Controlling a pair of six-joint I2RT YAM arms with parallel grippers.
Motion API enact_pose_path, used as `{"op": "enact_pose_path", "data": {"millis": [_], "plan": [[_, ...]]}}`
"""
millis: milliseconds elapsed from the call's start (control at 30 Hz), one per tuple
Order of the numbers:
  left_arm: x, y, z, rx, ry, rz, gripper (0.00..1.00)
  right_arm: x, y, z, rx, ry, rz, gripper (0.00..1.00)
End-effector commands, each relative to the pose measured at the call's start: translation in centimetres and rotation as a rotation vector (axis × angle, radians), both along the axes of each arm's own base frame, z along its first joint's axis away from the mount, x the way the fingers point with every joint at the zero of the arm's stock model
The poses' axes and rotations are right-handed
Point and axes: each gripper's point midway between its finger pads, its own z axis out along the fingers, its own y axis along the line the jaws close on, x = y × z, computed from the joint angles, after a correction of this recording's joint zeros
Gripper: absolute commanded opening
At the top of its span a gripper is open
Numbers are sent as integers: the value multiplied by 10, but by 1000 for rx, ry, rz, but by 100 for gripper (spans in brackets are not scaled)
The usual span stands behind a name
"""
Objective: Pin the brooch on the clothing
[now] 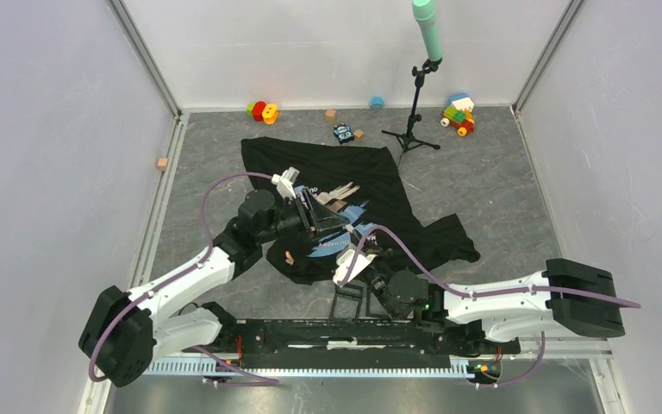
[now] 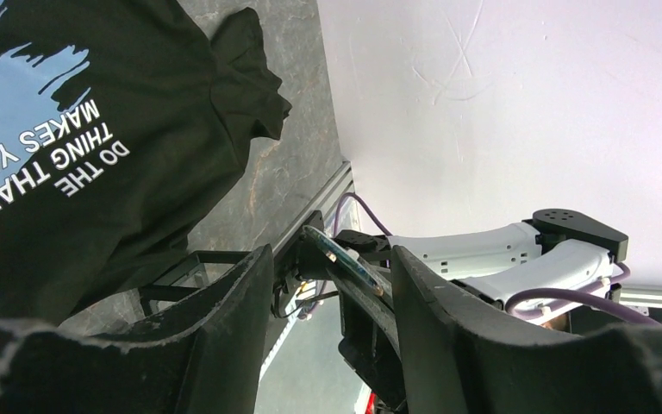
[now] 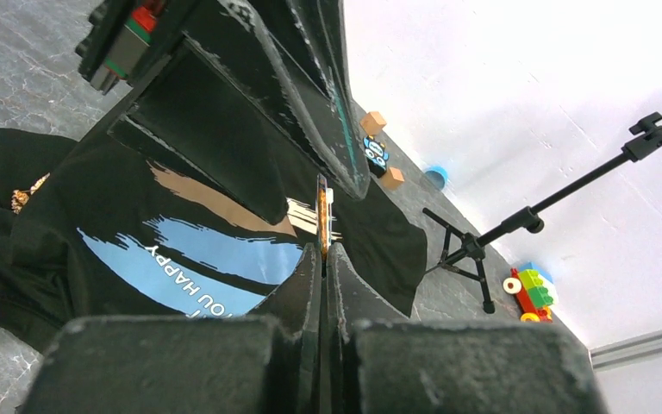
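- The T-shirt (image 1: 379, 177) lies rumpled and print-up in the middle of the tabletop (image 1: 500, 181), closer to the far edge than the near one. One black flap trails toward the right edge.
- Its blue and tan brush strokes and white lettering face upward, directly under both of my grippers.
- My right gripper (image 3: 323, 252) is clamped tight. Its fingertips press together on a thin amber sliver (image 3: 321, 211) that stands up out of them, seen edge-on. I cannot tell whether this is the brooch.
- My left gripper (image 2: 329, 252) is unclenched. Its fingers are spread to either side of the right gripper's tip, with open space on each side.
- In the right wrist view, my left fingers loom just above the sliver. I cannot tell whether one touches it.
- A small gold-brown piece (image 1: 289, 256) rests on the shirt's near-left fold, apart from both grippers.
- Near the far edge of the tabletop stands a black tripod stand (image 1: 414, 129) with a mint-green top. A block toy (image 1: 459, 114) sits just to its right.
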Motion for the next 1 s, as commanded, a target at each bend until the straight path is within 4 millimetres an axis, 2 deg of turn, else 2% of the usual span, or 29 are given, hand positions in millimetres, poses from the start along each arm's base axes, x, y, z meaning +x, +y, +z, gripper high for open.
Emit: {"op": "enact_pose_path", "data": {"millis": [0,33,167,300,433,567,767,900,967], "plan": [[0,-6,10,-46,-18,-10,58,-1,7,20,44,-25,-20,0],[0,-7,10,-45,-17,-11,56,-1,8,19,37,-26,-22,0],[-2,-8,9,-49,-14,-15,36,-1,8,17,19,-31,-35,0],[-3,-9,8,-54,-6,-24,28,-1,8,14,3,-31,-50,0],[-4,-11,10,-67,-6,-35,5,-2,5,10,-9,-27,-72,2],[-2,-11,13,-68,-26,-28,2,-4,-1,4,-29,-12,-105,21],[5,-5,25,-60,-115,-8,2,-8,-17,-4,24,54,-115,75],[12,6,30,-25,-197,-1,2,-13,-25,-6,88,116,-67,95],[12,11,33,-8,-240,-12,2,-16,-22,-9,107,162,-17,98]]}}
